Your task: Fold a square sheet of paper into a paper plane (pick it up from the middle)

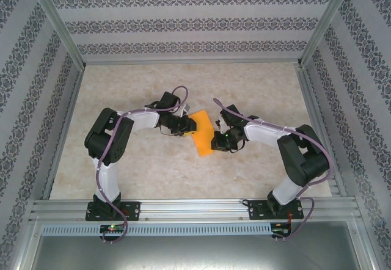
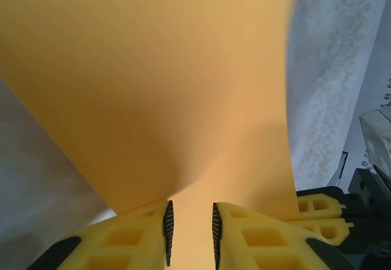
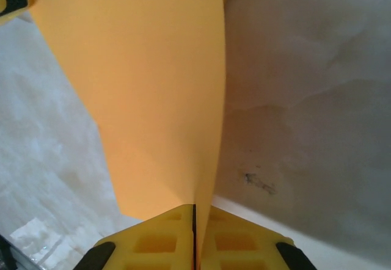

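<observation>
The two arms meet over the middle of the table, and the orange sheet hangs between them, lifted clear of the marbled top. The left gripper is still open around it at the far left side and the right gripper has it from the near right, so the paper runs at a slant between the two. Close up on the right wrist, the yellow fingers are pressed flat together with only a thin seam between them. The sheet's edge comes straight out of that seam, so this gripper has the paper pinched. From there the sheet rises and bows away to the left. On the left wrist, the jaws stand narrow but not together. There is a clear slot between the dark ribbed pads, and the sheet passes through it, buckling a little where it enters. Above the slot the sheet spreads wide and smooth. I see no crease in it yet.
</observation>
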Action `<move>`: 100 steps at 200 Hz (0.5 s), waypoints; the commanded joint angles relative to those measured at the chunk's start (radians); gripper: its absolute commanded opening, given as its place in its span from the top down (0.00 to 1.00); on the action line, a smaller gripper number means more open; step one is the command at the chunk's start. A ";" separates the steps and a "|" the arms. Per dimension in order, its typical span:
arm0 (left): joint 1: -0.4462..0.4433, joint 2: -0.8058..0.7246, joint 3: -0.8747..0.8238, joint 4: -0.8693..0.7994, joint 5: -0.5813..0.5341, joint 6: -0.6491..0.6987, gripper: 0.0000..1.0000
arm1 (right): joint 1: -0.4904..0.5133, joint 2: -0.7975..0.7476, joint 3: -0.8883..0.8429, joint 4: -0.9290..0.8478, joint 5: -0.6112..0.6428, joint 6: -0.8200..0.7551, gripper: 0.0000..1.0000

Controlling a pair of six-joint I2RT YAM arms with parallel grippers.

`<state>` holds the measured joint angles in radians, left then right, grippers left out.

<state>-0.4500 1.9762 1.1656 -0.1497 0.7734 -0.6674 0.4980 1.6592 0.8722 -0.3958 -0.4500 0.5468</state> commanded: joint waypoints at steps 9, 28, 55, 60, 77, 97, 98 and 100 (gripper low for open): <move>-0.015 0.025 0.025 -0.053 -0.008 0.048 0.73 | 0.023 0.018 0.050 -0.024 0.026 -0.012 0.92; -0.016 0.032 0.030 -0.069 -0.010 0.063 0.74 | 0.029 0.011 0.065 -0.004 0.002 0.002 0.93; -0.016 0.051 0.039 -0.084 -0.011 0.075 0.75 | 0.047 0.023 0.106 -0.016 -0.012 0.001 0.92; -0.015 0.053 0.039 -0.085 -0.012 0.075 0.75 | 0.052 0.025 0.110 -0.012 -0.017 0.005 0.93; -0.015 0.061 0.039 -0.086 -0.012 0.082 0.75 | 0.063 0.037 0.129 -0.009 -0.027 0.009 0.92; -0.015 0.065 0.041 -0.093 -0.010 0.089 0.76 | 0.068 0.053 0.135 0.028 -0.062 0.027 0.93; -0.015 0.065 0.041 -0.094 -0.010 0.090 0.76 | 0.068 0.054 0.135 0.029 -0.063 0.029 0.93; -0.015 0.065 0.042 -0.095 -0.011 0.091 0.76 | 0.068 0.056 0.135 0.032 -0.065 0.030 0.93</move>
<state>-0.4572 2.0159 1.1873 -0.1989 0.7700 -0.6151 0.5549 1.6836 0.9833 -0.3923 -0.4690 0.5526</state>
